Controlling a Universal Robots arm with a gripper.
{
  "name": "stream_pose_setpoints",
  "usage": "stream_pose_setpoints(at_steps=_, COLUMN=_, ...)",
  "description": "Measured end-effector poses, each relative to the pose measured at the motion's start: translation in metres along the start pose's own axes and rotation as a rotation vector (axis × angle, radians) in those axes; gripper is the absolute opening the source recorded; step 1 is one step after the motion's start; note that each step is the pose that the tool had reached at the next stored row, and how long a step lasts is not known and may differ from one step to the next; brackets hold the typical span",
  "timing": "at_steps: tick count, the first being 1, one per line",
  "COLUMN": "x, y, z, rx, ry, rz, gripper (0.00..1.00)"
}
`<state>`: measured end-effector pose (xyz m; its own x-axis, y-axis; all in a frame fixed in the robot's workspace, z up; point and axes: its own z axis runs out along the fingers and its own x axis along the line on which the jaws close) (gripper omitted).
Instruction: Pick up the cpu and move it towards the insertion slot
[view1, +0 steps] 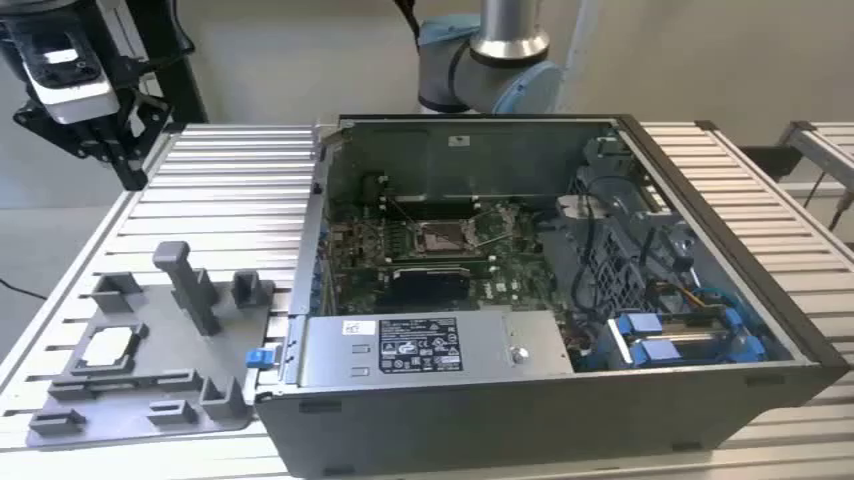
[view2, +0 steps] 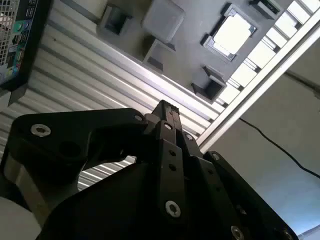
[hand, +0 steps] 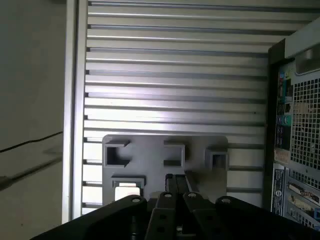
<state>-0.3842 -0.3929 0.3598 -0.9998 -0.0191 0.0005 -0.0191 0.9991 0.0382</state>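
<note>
Claw (view2: 165, 106) pinched shut, empty; in exterior view it hangs over table (view1: 227, 200), 10 o'clock of case (view1: 534, 400). Cpu (view1: 110, 345) lies flat in tray (view1: 160, 355), 8 o'clock of case, well apart from slot (view1: 441, 237). Prob. light, stiff, thin, fragile: grip by opp. edges.

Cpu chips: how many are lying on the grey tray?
1. The cpu lies flat in a recess of the grey tray, toward the exterior view's left. Nothing seems to hide another.
</note>
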Motion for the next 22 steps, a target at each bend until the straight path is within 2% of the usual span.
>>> stream_pose_setpoints(at_steps=13, x=0.0012, y=-0.0002, z=0.0, rx=0.0001, ry=0.0003, rz=0.0, gripper=0.0)
stream_pose_setpoints(at_steps=18, x=0.0072, y=-0.001, z=0.0003, rx=0.0001, ry=0.0001, rz=0.0, gripper=0.0)
stream_pose_setpoints(at_steps=22, x=0.0168, y=-0.0029, z=0.0007, rx=0.0, ry=0.0001, rz=0.0, gripper=0.0)
